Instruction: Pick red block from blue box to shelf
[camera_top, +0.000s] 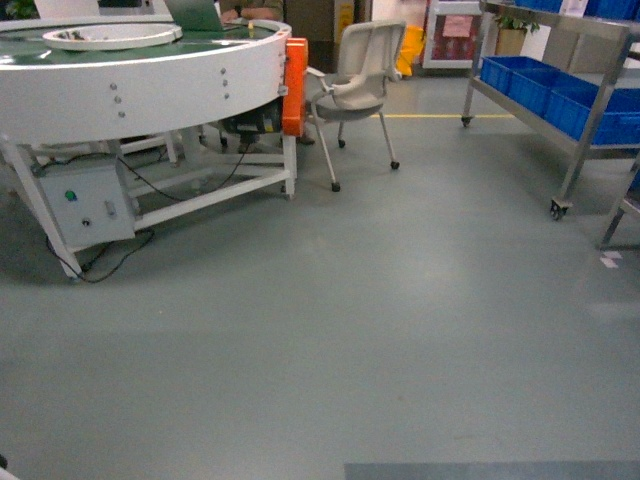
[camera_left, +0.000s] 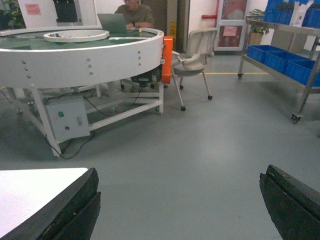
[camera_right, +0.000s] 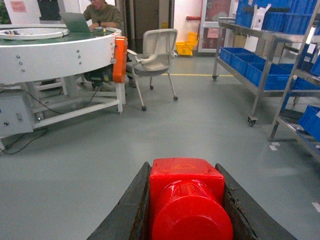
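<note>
Right gripper (camera_right: 187, 210) is clenched on the red block (camera_right: 187, 200), which sits between its two dark fingers (camera_right: 125, 210) with the round stud facing the camera, above the grey floor (camera_right: 150, 135). Left gripper (camera_left: 180, 205) is released, its fingers wide apart and holding nothing. Steel shelf (camera_right: 260, 60) with dark blue crates (camera_right: 250, 57) stands well apart, on the right.

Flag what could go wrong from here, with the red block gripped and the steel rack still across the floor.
1. The right gripper holds the small glossy red plastic block only by its sides; a jolt while driving might shake it loose.
2. The stainless-steel shelf rack already carries dark blue crates, so free space could be tight.
</note>
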